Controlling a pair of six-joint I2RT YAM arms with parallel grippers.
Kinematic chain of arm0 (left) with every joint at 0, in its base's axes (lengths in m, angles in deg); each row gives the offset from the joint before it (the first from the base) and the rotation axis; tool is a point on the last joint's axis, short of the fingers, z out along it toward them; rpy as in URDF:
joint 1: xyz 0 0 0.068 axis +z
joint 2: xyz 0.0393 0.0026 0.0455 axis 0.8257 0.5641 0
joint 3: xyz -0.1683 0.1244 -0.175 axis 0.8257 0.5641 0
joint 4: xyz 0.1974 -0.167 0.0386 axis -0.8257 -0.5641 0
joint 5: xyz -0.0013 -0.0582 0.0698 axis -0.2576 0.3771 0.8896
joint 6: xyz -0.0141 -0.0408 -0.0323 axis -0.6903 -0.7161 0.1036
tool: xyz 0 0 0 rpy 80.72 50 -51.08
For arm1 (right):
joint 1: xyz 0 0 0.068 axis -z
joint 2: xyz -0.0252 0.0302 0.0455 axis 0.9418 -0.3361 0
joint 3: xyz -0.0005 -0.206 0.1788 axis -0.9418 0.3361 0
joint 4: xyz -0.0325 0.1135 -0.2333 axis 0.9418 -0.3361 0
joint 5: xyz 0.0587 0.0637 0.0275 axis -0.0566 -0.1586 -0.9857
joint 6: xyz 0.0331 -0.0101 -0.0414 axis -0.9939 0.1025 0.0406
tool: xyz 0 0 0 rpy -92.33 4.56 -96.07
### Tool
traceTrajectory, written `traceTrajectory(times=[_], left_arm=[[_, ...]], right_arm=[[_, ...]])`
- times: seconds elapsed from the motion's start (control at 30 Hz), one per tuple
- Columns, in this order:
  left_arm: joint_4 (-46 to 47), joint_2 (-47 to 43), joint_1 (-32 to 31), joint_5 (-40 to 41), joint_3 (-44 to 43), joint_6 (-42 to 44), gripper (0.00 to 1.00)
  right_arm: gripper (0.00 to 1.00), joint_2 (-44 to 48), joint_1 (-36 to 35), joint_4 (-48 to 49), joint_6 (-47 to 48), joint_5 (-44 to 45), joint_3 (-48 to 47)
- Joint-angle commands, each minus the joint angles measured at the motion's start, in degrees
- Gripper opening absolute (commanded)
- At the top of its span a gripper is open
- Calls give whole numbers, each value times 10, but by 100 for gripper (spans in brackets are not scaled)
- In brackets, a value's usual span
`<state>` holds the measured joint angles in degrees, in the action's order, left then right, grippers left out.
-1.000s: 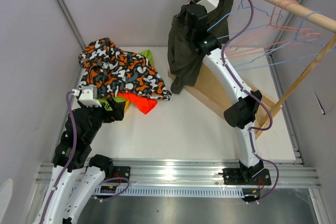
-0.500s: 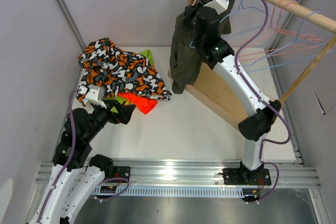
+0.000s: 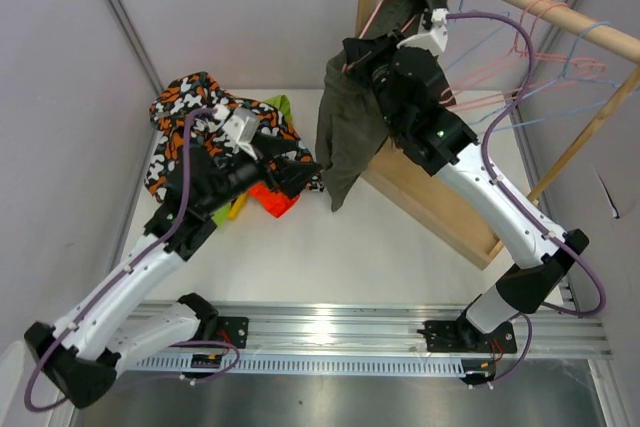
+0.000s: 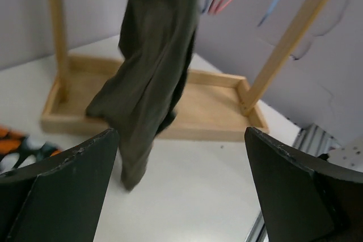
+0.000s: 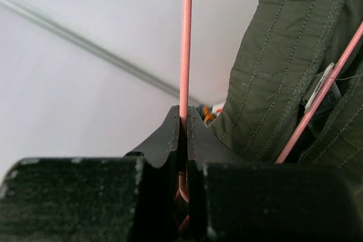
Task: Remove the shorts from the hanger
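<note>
Pinched thin pink wire hanger (image 5: pixel 186 38) in right claw (image 5: pixel 182 124), beside dark olive cloth shorts (image 5: pixel 283 55). Faced their vertical drape, left claw (image 4: pixel 180 140) spread.

Right gripper (image 5: pixel 183 120) at lower centre of frame, dark fingertips pinched together on pink hanger wire (image 5: pixel 186 38). Wire rises straight up from pinch to top edge. Dark olive shorts (image 5: pixel 283 55) fill right side, rows of stitching visible. Second pink wire (image 5: pixel 323 94) slants across cloth at right. Small white tag (image 5: pixel 327 77) beside it. Pale wall (image 5: pixel 85 100) at left, grey strip (image 5: pixel 85 43) running diagonally across it.
</note>
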<state>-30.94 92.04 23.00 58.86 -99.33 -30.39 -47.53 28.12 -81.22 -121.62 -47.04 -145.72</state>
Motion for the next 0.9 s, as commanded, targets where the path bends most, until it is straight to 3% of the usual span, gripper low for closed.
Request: traceTrajectory(times=[0.0,0.33,0.63,0.7,0.73,0.8,0.83,0.87], left_arm=[[104,40,-48,-4,-79,12,99],[136,106,-82,33,-109,19,98],[158,108,-101,78,-66,20,80],[165,110,-102,84,-66,21,63],[172,114,-102,84,-66,24,46],[175,122,-103,83,-75,31,26],[172,128,-103,94,-83,31,1],[167,131,-103,103,-87,29,0]], right_arm=[[0,32,-35,38,-24,-13,6],[0,90,-47,28,-54,-31,32],[0,115,-47,26,-97,-52,39],[0,123,-48,28,-111,-57,46],[0,130,-48,25,-116,-60,53],[0,137,-47,20,-129,-66,59],[0,145,-47,20,-135,-70,64],[0,149,-47,20,-141,-72,76]])
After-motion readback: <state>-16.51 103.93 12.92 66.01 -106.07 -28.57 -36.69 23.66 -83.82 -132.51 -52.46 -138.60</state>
